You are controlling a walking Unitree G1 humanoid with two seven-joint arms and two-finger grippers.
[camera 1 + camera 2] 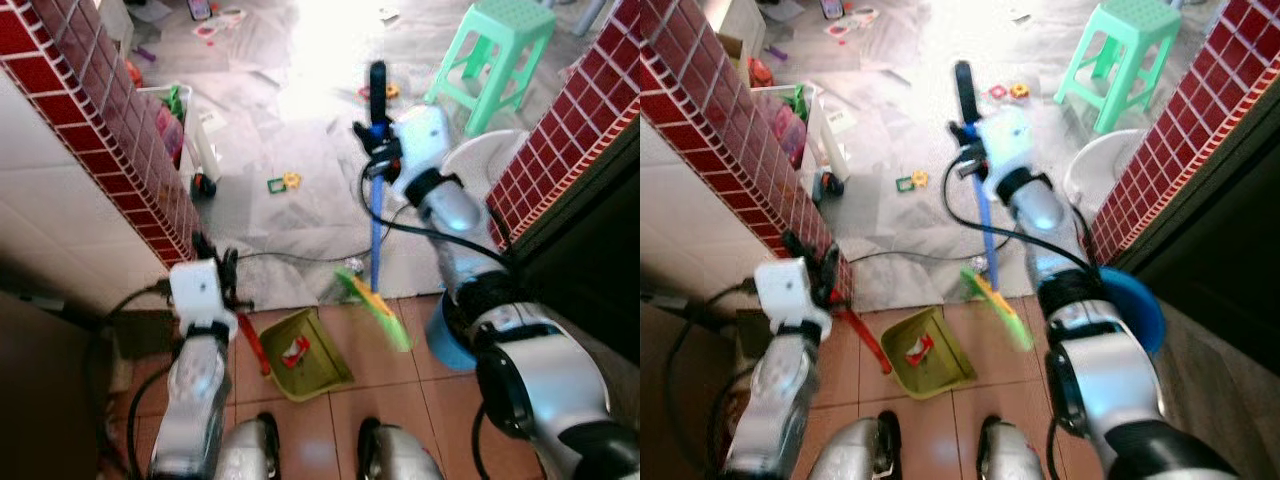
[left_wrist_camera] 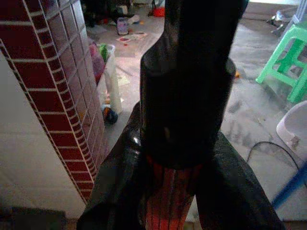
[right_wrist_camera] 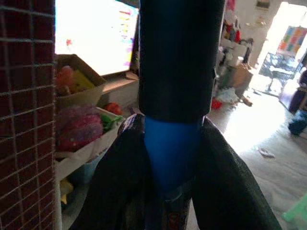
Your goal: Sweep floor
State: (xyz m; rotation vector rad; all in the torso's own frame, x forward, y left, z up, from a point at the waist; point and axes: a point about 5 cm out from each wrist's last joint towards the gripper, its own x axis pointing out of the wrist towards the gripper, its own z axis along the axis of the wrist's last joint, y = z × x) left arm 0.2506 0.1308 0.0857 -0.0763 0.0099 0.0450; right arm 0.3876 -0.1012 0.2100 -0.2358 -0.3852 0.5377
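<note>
1. Right tool [image 1: 377, 135]: closed around the blue shaft of the broom [image 1: 376, 215], just below its black grip; in the right wrist view the fingers [image 3: 120, 177] are seen pressed against both sides of the shaft.
2. Broom: held nearly upright, its green bristle head [image 1: 378, 308] tilted just above the tiled floor [image 1: 400, 385], beside the dustpan.
3. Left tool [image 1: 228, 275]: closed on the red handle [image 2: 168, 201] of the dustpan [image 1: 305, 355], which ends in a black grip.
4. Dustpan: olive green, resting on the floor in front of the robot's feet; a small red and white scrap [image 1: 294, 350] is seen inside it.
5. Surroundings: red tiled wall [image 1: 120, 130] on the left, grey floor covering [image 1: 300, 215] beyond, scattered toy pieces [image 1: 283, 183], green stool [image 1: 495, 55], white basin [image 1: 490, 165], blue bucket [image 1: 445, 340].
6. No legible writing can be made out.
</note>
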